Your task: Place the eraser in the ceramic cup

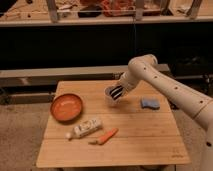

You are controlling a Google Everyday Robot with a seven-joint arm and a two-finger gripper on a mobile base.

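Bowl (66,107) at left of counter (150,145); bottle (87,128) and carrot (106,136) lie in front. Mid-counter: gripper (116,93) is down at the cup (108,96); its grasp state cannot be told. Eraser not made out. Blue block (150,103) at right. Judged: at the drop stage, placement unconfirmed.

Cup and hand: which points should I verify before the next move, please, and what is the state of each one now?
1. The hand is at the cup, mid-table: ok.
2. The cup upright, mouth free: cannot tell; the hand covers part of it.
3. The eraser held in the hand: cannot tell.
4. The bowl well apart from the cup: ok.
5. The bottle and carrot lie near the front, away from the hand: ok.
6. The blue pad beside the hand, not touching it: ok.
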